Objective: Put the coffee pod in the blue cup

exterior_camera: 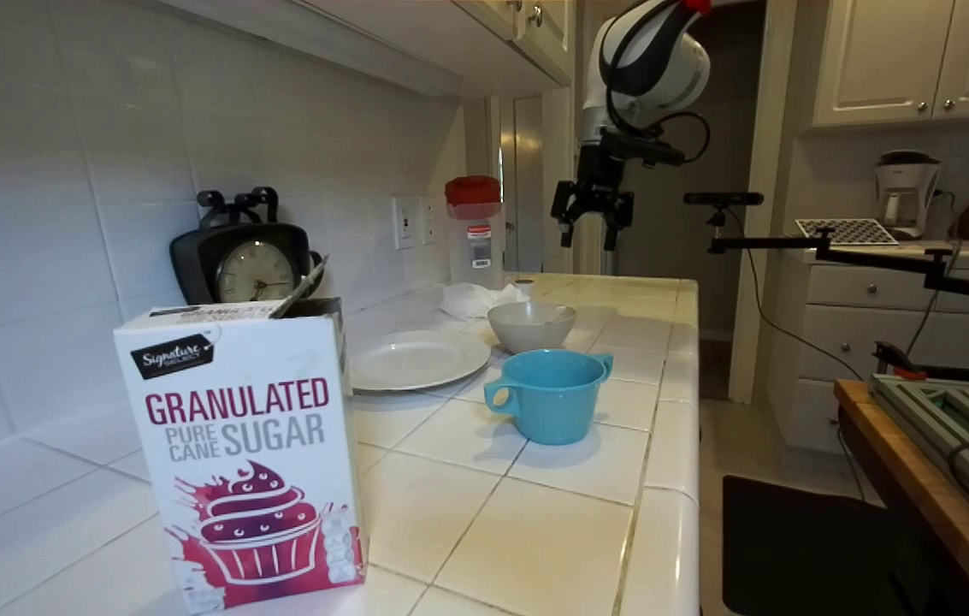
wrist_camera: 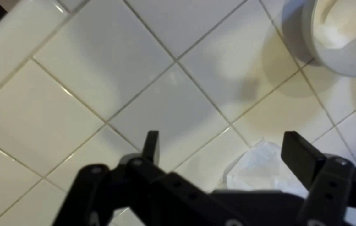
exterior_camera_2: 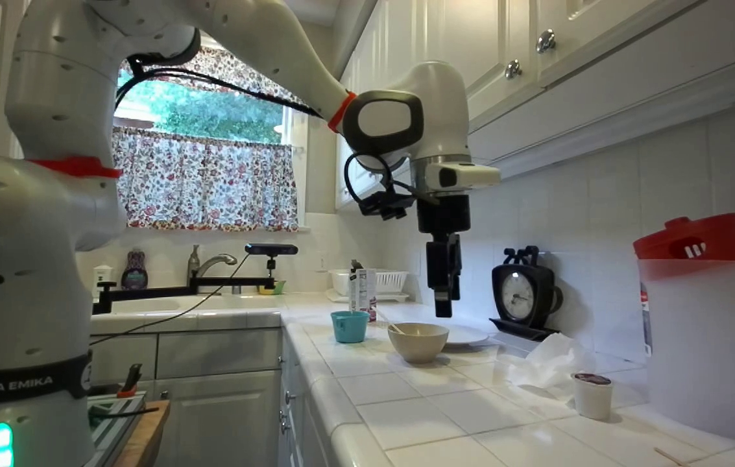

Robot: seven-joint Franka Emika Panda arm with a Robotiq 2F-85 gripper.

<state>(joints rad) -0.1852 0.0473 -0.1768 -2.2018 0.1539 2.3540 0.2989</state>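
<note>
The coffee pod (exterior_camera_2: 593,397) is a small whitish capsule with a dark lid. It stands upright on the tiled counter beside the white crumpled paper, and it also shows behind the bowl in an exterior view (exterior_camera: 524,288). The blue cup (exterior_camera: 554,402) stands upright beyond the bowl from the pod and shows in both exterior views (exterior_camera_2: 349,327). My gripper (exterior_camera: 591,239) (exterior_camera_2: 446,311) points down, high above the counter, apart from pod and cup. In the wrist view its fingers (wrist_camera: 220,142) are wide apart with nothing held. Pod and cup do not show in the wrist view.
A pale bowl (exterior_camera_2: 418,342) with a utensil stands between cup and pod. A white plate (exterior_camera: 416,359), sugar box (exterior_camera: 245,462), clock-faced scale (exterior_camera_2: 516,295), crumpled paper (exterior_camera_2: 545,363) and tall red-lidded container (exterior_camera_2: 708,337) stand on the counter. Cabinets hang above.
</note>
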